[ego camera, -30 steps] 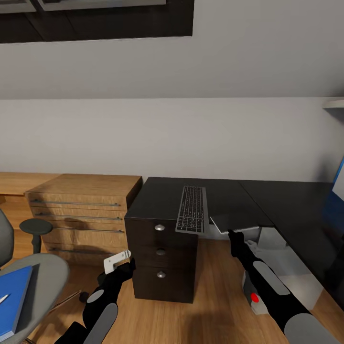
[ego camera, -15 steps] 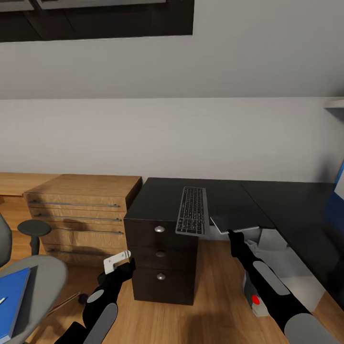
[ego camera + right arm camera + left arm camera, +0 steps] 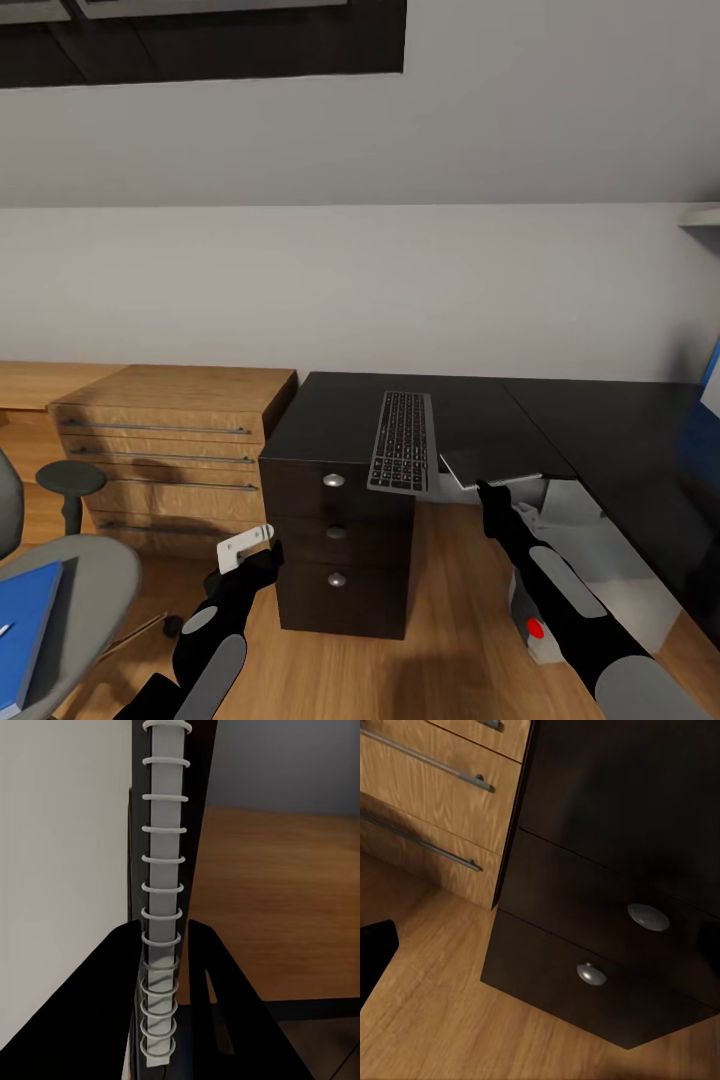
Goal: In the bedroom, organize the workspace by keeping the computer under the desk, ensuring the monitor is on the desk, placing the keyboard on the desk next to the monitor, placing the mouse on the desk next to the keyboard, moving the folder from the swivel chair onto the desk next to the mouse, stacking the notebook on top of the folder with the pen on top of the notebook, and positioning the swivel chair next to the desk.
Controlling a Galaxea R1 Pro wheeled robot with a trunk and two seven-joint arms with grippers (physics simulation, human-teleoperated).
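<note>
Notebook (image 3: 490, 465): clamped at its spiral edge in right pincer (image 3: 484, 492), flat over the surface (image 3: 340, 415) rim, keyboard (image 3: 403, 440) just left; left pincer (image 3: 245, 548) state indeterminate.

Both arms reach forward and low in the head view. The left arm, black with grey panels, angles up toward the middle, its left end effector (image 3: 246, 549) showing a pale bracket-like tip; whether its fingers are apart cannot be told. The right arm stretches straight ahead and upward, and the right end effector (image 3: 487, 493) is clamped on the spiral-bound notebook (image 3: 163, 915), black fingers (image 3: 112, 997) pressing both covers.
</note>
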